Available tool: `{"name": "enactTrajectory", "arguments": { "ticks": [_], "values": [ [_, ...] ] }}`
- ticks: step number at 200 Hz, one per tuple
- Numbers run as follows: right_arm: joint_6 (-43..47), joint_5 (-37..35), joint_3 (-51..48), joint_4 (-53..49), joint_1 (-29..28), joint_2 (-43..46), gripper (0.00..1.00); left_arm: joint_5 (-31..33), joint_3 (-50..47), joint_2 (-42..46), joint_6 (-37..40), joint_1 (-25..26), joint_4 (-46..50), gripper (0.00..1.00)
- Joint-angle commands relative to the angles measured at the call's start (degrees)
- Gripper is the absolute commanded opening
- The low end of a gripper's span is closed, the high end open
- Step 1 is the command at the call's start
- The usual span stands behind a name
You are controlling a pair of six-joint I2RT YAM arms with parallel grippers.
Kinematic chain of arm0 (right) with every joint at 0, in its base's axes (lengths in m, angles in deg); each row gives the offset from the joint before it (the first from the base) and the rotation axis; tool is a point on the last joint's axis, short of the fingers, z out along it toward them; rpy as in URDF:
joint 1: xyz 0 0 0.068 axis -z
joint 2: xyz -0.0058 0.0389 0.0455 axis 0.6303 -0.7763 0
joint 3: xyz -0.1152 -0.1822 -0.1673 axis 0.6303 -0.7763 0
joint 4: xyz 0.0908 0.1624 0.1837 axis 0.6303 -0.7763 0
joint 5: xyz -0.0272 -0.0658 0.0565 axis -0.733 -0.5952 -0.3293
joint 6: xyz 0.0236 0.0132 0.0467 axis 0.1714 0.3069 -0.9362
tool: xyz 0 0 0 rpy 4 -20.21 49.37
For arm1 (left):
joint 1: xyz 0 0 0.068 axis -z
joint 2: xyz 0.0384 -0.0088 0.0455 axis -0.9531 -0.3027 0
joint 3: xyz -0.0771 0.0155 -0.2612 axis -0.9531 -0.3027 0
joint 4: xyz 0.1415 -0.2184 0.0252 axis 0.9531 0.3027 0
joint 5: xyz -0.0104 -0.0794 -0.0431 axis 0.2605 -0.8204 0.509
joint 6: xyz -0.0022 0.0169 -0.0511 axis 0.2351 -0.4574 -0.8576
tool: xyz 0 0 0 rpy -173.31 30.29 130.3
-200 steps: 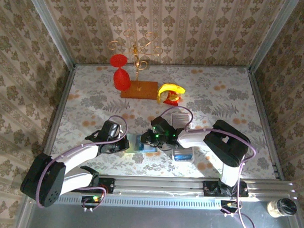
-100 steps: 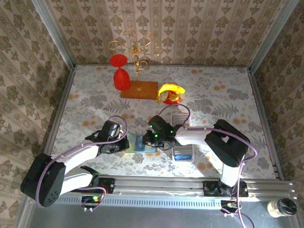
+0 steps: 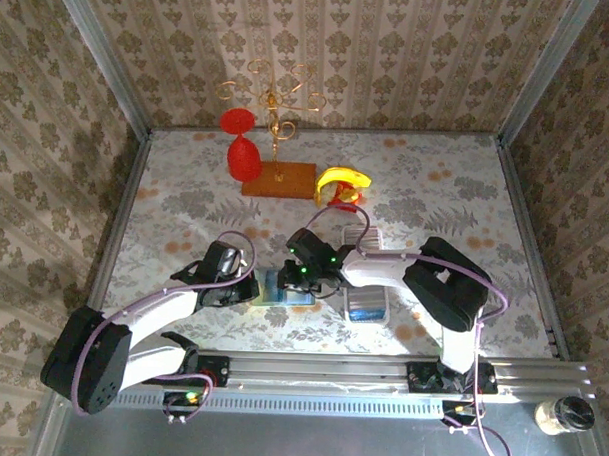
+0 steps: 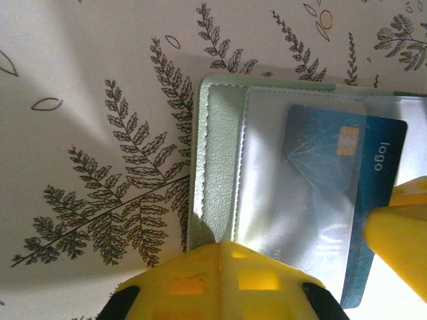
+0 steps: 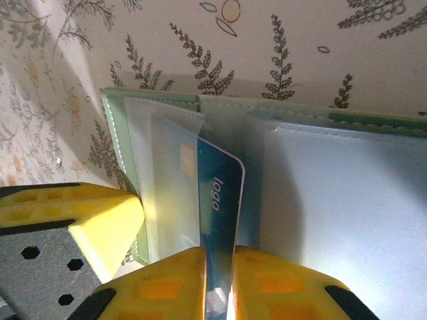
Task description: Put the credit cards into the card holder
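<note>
The sage-green card holder (image 3: 271, 284) lies open on the table between the two arms. A blue credit card (image 5: 220, 193) marked "logo" lies tilted with part of it inside the holder's clear pocket (image 4: 293, 200). My right gripper (image 5: 219, 267) is partly open around the card's near end and sits over the holder (image 5: 117, 127) in the top view (image 3: 301, 276). My left gripper (image 4: 222, 248) is shut, with its joined tips resting on the holder's edge (image 4: 217, 160) at the left side (image 3: 244, 286).
A long white tray (image 3: 366, 302) lies just right of the holder, under the right arm. At the back stand a red glass (image 3: 243, 154), a wooden base with a gold wire stand (image 3: 278, 179) and a banana (image 3: 343, 177). Patterned walls enclose the table.
My right gripper has shifted left with the blue card, carrying it further over the holder. The left arm has stayed put.
</note>
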State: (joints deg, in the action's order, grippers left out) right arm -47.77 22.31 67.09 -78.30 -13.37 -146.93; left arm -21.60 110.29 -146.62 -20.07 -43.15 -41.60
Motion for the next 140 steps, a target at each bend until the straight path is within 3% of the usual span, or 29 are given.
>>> {"name": "enactTrajectory", "arguments": {
  "ticks": [1, 48, 140],
  "values": [
    [1.0, -1.6, 2.0, -3.5, -0.6, -0.8, 0.2, -0.5, -1.7, -0.4, 0.1, 0.9, 0.4, 0.0],
    [1.2, -7.1, 0.3, -8.2, -0.6, 2.7, 0.22, -0.5, -1.8, -0.3, 0.0, 0.9, 0.2, 0.0],
    [1.4, -4.7, 4.5, -7.8, -1.2, -1.7, 0.15, -0.5, -1.9, -0.8, 0.2, 0.9, -0.1, 0.0]
  ]
}}
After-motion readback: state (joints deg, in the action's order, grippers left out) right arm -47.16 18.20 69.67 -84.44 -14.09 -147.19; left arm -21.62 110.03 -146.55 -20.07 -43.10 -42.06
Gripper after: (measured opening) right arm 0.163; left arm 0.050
